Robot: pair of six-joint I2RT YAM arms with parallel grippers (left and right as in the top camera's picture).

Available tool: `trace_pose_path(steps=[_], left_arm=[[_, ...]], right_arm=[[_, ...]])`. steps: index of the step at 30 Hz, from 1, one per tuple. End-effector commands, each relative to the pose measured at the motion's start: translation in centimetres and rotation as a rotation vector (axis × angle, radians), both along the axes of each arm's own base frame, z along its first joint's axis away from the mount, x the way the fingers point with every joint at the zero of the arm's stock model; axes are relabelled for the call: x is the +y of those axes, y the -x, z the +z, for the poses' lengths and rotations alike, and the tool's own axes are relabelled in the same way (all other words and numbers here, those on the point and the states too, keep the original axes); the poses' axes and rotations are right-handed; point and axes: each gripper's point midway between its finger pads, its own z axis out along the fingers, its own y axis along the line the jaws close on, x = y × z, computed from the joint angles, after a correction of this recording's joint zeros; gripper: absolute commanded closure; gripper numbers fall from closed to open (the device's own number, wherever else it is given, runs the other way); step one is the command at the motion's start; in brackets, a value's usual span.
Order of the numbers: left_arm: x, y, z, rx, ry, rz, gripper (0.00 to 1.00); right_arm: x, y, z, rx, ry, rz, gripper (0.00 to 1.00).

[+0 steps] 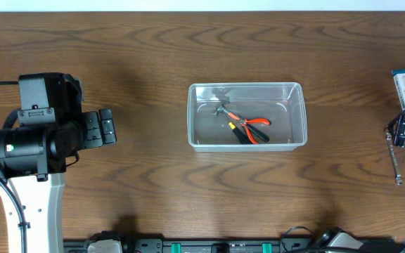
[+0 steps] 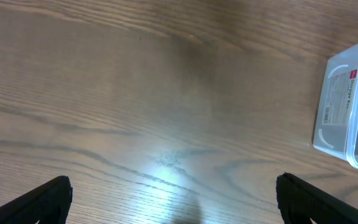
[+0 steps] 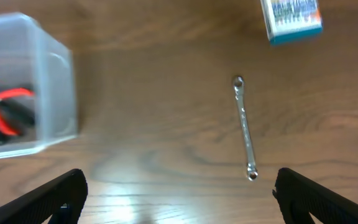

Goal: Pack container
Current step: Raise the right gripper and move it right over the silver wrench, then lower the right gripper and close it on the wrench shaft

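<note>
While the wrench (image 3: 245, 127) lies loose, the right end effector (image 3: 179, 186) hangs released above it.
Straddle its shank crosswise, clench, then carry to the container (image 1: 287, 112) at nine o'clock.

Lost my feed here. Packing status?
Both jaws open, empty. Container holds red pliers. Wrench and small box lie outside it. Nothing in the way.

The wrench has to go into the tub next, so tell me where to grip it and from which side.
Take the wrench at the middle of its thin shaft, coming straight down from above with the open right gripper, jaws either side of the shaft. It lies flat on the table, so only its narrow edges can be pinched; mid-shaft should keep it balanced.
</note>
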Motion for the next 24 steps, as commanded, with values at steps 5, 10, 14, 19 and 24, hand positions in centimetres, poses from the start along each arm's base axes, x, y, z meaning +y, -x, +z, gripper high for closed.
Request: trace_pose_path(steps=[5,10,14,19,24], left_arm=[[0.3,0.0,0.0,0.004,-0.003,0.017,0.02],[0.3,0.0,0.0,0.004,-0.002,0.017,0.02],[0.3,0.0,0.0,0.004,-0.003,0.017,0.02],[0.3,0.0,0.0,0.004,-0.002,0.017,0.02],[0.3,0.0,0.0,0.004,-0.003,0.017,0.02]], right_arm=[[-4.3,1.8,-6.9,0.262,0.068,-0.08,0.01],[-5.4,1.0,-8.3,0.278,0.071,-0.082,0.01],[-6.4,-0.1,-8.8,0.259,0.115,-0.025,0.01],[-8.2,-1.7,-10.2,0.235,0.154,0.002,0.01],[-8.7,-2.0,-13.1,0.286,0.12,0.038,0.01]])
